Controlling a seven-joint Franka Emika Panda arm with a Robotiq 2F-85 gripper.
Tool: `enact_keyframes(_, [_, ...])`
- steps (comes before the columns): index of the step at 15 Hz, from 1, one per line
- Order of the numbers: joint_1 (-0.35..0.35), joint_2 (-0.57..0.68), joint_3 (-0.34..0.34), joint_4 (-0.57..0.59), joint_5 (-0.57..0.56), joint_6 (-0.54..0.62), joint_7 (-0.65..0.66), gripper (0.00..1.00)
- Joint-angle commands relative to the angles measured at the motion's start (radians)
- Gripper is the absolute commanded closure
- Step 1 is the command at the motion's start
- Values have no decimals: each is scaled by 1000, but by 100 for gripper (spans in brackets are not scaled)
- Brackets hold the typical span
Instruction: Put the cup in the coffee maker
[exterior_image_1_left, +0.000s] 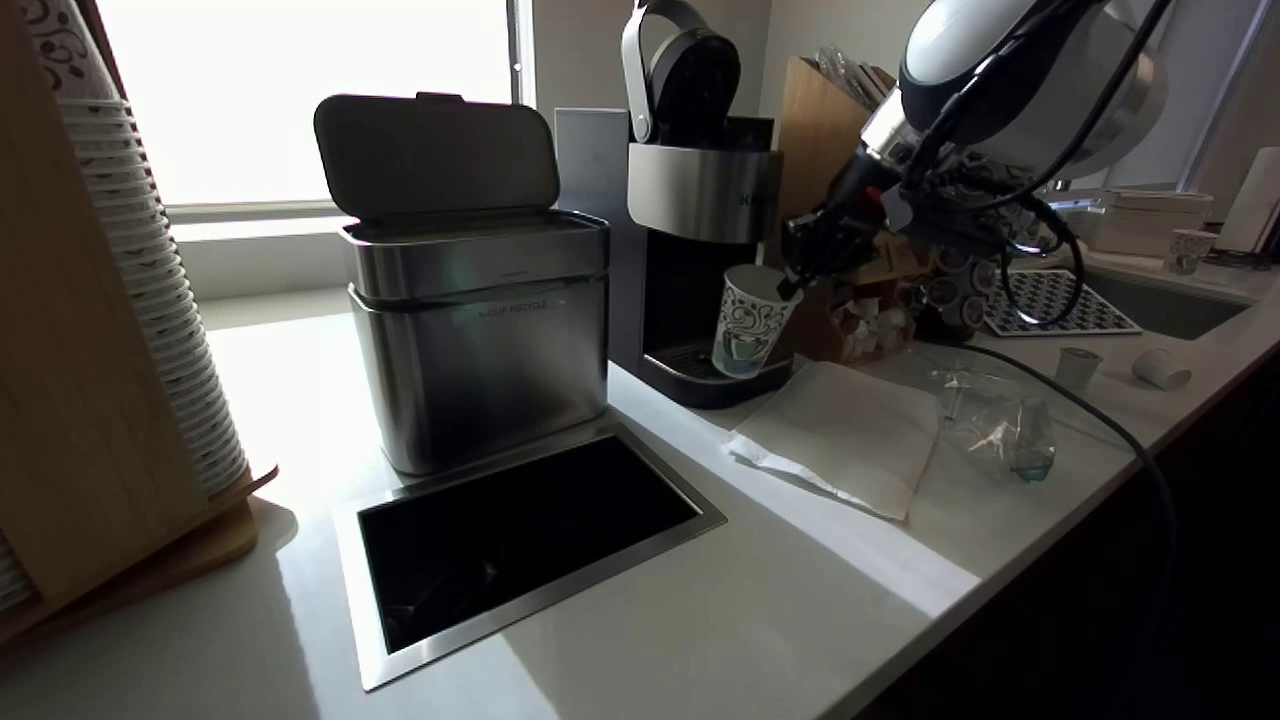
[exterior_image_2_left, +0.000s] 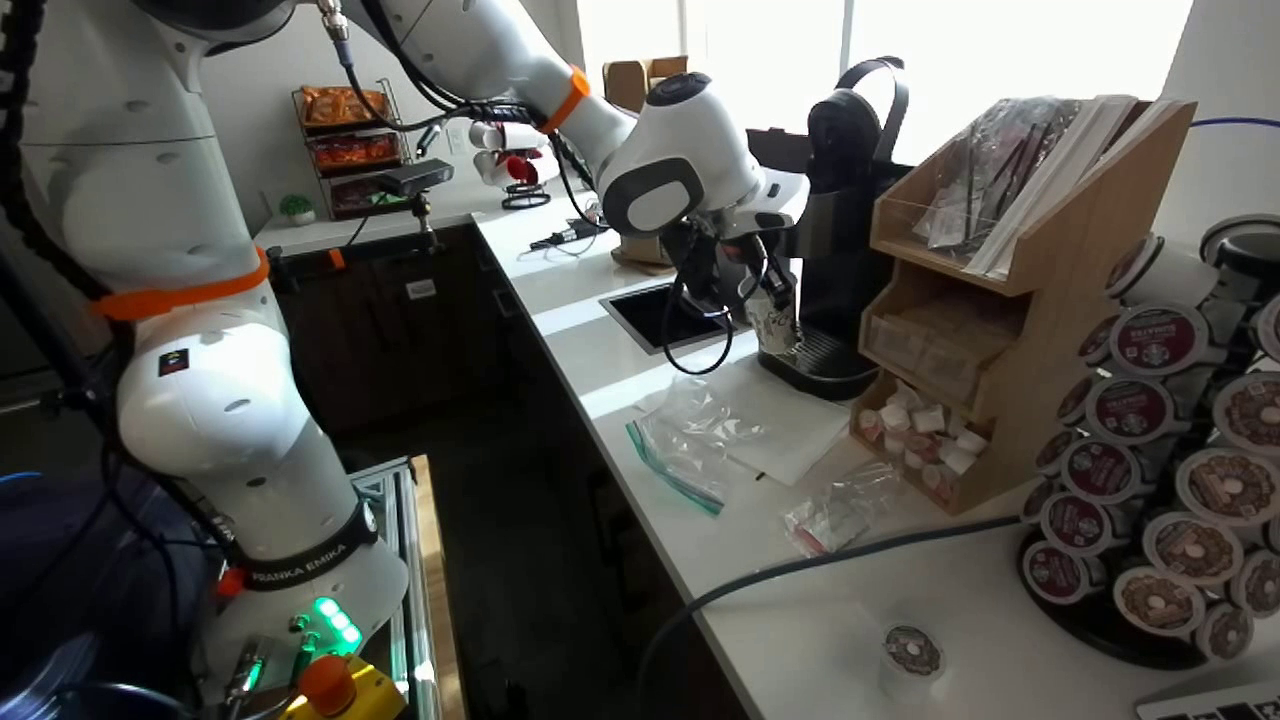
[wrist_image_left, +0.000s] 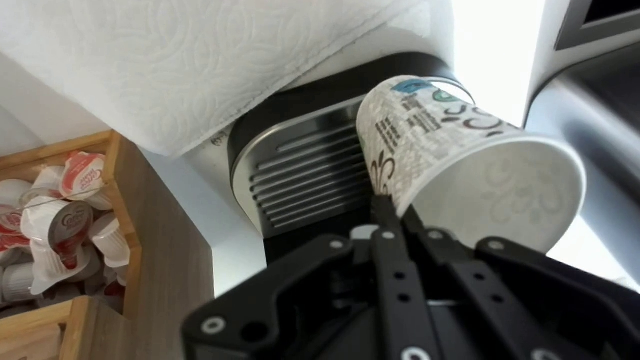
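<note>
The white paper cup (exterior_image_1_left: 752, 325) with a greenish logo hangs slightly tilted at the front of the coffee maker (exterior_image_1_left: 700, 192), over the edge of its drip tray. I cannot tell whether it touches the tray. My gripper (exterior_image_1_left: 790, 284) is shut on the cup's rim from the side. In the wrist view, the gripper (wrist_image_left: 397, 212) has one finger outside and one inside the wall of the cup (wrist_image_left: 425, 125); the ribbed drip tray (wrist_image_left: 310, 175) lies behind it. An exterior view also shows the cup (exterior_image_2_left: 772, 325), partly hidden by the gripper, and the coffee maker (exterior_image_2_left: 835, 230).
A steel bin (exterior_image_1_left: 490, 370) with its lid raised stands beside the coffee maker, behind a framed counter opening (exterior_image_1_left: 680, 520). A wooden organizer (exterior_image_2_left: 1080, 260) stands on the other side. A paper towel (exterior_image_1_left: 850, 430), plastic bags (exterior_image_2_left: 690, 440) and a cable (exterior_image_2_left: 840, 560) lie on the counter.
</note>
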Motion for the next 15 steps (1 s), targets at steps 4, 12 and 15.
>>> enact_keyframes(4, [-1,30,-4,26,7,-13,37,81])
enact_keyframes(12, [3,41,-11,38,-10,-5,89,11])
enact_keyframes(15, [3,43,-12,37,-11,-4,91,0])
